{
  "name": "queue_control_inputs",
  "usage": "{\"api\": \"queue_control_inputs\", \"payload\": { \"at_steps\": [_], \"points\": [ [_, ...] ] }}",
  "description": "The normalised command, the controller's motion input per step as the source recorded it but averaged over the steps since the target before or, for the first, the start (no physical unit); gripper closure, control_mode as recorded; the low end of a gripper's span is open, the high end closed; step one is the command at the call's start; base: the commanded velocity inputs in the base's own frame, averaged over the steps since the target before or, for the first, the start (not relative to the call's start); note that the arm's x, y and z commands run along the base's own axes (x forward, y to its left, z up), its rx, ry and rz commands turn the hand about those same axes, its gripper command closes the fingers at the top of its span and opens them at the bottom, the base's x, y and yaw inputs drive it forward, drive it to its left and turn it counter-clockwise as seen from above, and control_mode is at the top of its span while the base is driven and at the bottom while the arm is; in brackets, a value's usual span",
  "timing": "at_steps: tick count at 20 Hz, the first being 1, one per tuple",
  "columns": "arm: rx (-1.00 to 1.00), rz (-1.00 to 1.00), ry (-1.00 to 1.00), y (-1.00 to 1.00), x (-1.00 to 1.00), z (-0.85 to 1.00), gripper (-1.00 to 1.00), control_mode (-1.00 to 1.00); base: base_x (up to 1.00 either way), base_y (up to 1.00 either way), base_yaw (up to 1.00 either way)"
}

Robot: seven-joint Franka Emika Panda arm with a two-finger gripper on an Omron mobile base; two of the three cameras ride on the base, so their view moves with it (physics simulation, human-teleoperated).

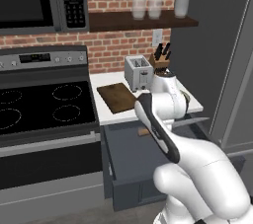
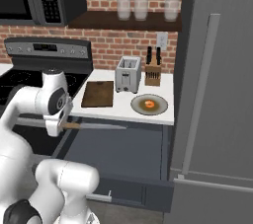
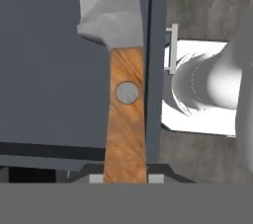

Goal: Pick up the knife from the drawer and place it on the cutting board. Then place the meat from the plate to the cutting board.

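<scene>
The knife [image 2: 96,126], with a silvery blade and a light brown wooden handle [image 3: 126,119], is lifted level above the open dark grey drawer [image 2: 118,155]. My gripper [image 2: 59,125] is shut on the handle. In the left base view the handle end [image 1: 144,131] and the blade tip [image 1: 197,119] stick out on either side of my arm over the drawer [image 1: 129,156]. On the counter behind lies the dark brown cutting board [image 2: 98,93] [image 1: 117,97], bare. Right of it, the pale plate [image 2: 149,105] holds the orange-brown meat [image 2: 148,103].
A toaster [image 2: 128,74] and a knife block [image 2: 153,72] with black-handled knives stand at the back of the counter. The stove [image 1: 39,104] is to the left, and the tall grey fridge [image 2: 217,94] to the right. A shelf with glasses [image 2: 141,1] hangs above.
</scene>
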Motion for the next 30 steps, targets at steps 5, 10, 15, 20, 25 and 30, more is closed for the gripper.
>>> {"api": "queue_control_inputs", "payload": {
  "at_steps": [5, 10, 15, 20, 25, 30],
  "points": [
    [-0.01, 0.08, -0.07, 0.17, 0.59, 0.37, 1.0, -1.0, 0.0, 0.0, 0.0],
    [-0.03, 0.23, 0.0, 0.29, 0.74, 0.06, 1.0, -1.0, 0.0, 0.0, 0.0],
    [-0.1, 0.35, 0.01, 0.21, 0.65, 0.0, 1.0, -1.0, 0.0, 0.0, 0.0],
    [-0.17, 0.47, 0.03, 0.09, 0.35, 0.0, 1.0, -1.0, 0.0, 0.0, 0.0],
    [-0.18, 0.54, 0.09, 0.03, 0.33, 0.0, 1.0, -1.0, 0.0, 0.0, 0.0],
    [-0.12, 0.54, 0.11, 0.0, 0.53, 0.0, 1.0, -1.0, 0.0, 0.0, 0.0]
  ]
}}
